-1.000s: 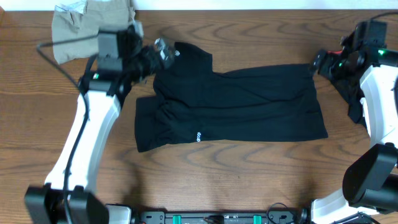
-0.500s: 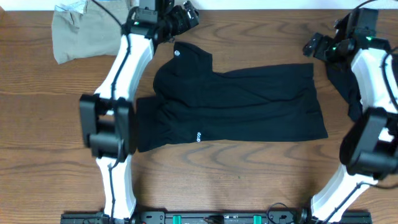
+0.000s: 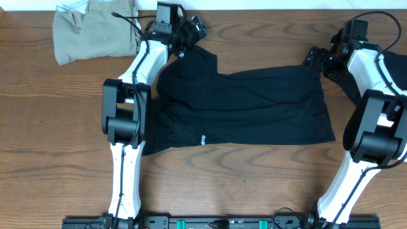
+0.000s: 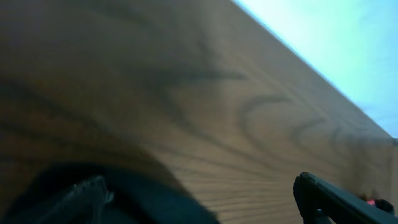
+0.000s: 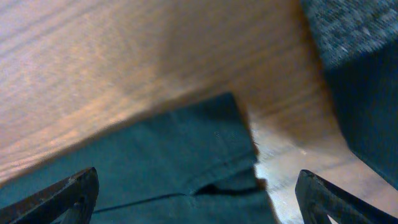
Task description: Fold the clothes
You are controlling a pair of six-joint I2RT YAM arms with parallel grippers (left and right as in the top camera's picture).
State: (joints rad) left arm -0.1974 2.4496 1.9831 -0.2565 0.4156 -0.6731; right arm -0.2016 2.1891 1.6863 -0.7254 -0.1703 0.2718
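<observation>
Facing the black garment (image 3: 241, 108), spread flat across the middle of the surface with its logo end toward the far left. Hovering with left jaws wide apart near the far edge, just beyond that logo end, gripping nothing. Likewise on the right: right jaws fully spread above the far right corner of the cloth, empty.

Risks from here:
- pinching only the top layer, or closing beside the hem, and so dragging and wrinkling instead of lifting
- snagging the other dark garment (image 5: 367, 118) by the right edge
- pulling unevenly and skewing the fold
</observation>
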